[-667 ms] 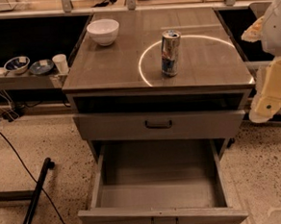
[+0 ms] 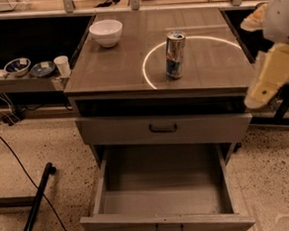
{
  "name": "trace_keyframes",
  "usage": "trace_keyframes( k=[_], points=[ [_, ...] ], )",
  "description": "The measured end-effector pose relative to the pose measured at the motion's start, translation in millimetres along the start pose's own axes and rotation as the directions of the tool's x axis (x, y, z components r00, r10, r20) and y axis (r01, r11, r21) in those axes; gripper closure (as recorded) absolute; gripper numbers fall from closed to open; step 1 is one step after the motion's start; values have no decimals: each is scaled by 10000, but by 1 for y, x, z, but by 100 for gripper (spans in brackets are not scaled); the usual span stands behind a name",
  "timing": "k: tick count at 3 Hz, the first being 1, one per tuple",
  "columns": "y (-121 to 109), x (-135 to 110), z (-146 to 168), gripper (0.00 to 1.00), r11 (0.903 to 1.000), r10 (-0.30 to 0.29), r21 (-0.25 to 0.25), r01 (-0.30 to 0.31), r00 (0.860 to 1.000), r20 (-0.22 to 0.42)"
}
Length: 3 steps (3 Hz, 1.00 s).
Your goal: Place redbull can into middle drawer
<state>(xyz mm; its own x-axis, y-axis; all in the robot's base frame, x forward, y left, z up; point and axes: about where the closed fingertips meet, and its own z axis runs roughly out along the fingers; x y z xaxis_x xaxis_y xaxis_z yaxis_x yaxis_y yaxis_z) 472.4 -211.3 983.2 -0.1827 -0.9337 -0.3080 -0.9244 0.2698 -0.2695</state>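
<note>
The redbull can (image 2: 175, 54) stands upright on the cabinet top (image 2: 121, 69), right of centre, on a bright ring of light. The middle drawer (image 2: 167, 224) is pulled fully open at the bottom of the cabinet, and its inside looks empty. My gripper (image 2: 270, 76) hangs at the right edge of the view, beside the cabinet's right front corner. It is to the right of the can, clear of it, and holds nothing that I can see.
A shallower drawer (image 2: 163, 129) above the open one is closed. A white bowl (image 2: 106, 32) sits at the top's back left. A small white cup (image 2: 61, 65) and two bowls (image 2: 17, 66) stand on a low shelf at left. A black pole (image 2: 34, 209) and cables lie on the floor.
My arm and gripper at the right have risen a little. The can and the drawers have not moved.
</note>
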Motion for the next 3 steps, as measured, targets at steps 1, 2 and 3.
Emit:
trace_keyframes(
  k=[1, 2, 3],
  points=[
    [-48, -24, 14, 0, 9996, 251, 68, -268, 9828, 1831],
    [-94, -66, 40, 0, 9961, 876, -267, -840, 9102, 4048],
    [-120, -87, 63, 0, 9871, 1560, -491, -1526, 8441, 5130]
  ],
)
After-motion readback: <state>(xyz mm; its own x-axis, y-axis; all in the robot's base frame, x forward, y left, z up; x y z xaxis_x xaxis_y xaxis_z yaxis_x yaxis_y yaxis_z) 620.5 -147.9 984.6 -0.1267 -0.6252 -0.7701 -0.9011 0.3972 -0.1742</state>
